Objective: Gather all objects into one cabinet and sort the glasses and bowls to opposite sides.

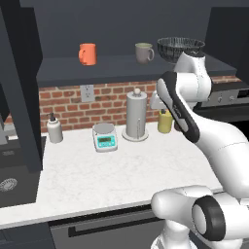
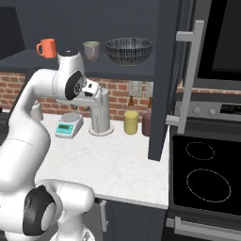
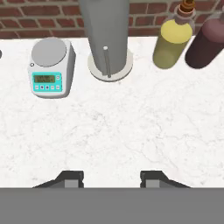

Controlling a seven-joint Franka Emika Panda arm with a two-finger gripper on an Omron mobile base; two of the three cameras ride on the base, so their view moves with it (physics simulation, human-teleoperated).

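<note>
Simulated kitchen, with a white marble bench (image 1: 121, 170) against a red brick wall (image 1: 109, 97) and an open dark cabinet shelf (image 1: 121, 65) above it.

Gripper (image 3: 111, 177) seen in the hand view, hanging above bare marble near the front of the bench; two dark fingertips (image 3: 70, 178) released and set wide apart, grasping nothing, touching nothing.

Straight beyond the fingers, toward the bench's back edge: a grey paper towel holder (image 3: 107, 37) upright on its round base. To its left in the hand view, a small kitchen scale (image 3: 49, 68) with a teal display. To its right, a yellow bottle (image 3: 172, 43) just beside a maroon bottle (image 3: 205, 41), both at the back edge by the brick. Farther left along the back of the bench, a pale soap dispenser (image 1: 54, 129).

Up on the cabinet shelf, well apart from the gripper: an orange mug (image 1: 88, 53) toward the shelf's left end, a grey-beige mug (image 1: 144, 52) near the middle, and a wide dark patterned bowl (image 2: 129, 50) toward the right end, just beside the grey-beige mug. All three upright.

White robot arm (image 1: 194, 121) arched over the right part of the bench. Open cabinet door (image 2: 169, 80) with a long handle at the bench's right end, black stovetop (image 2: 207, 179) just past it.
</note>
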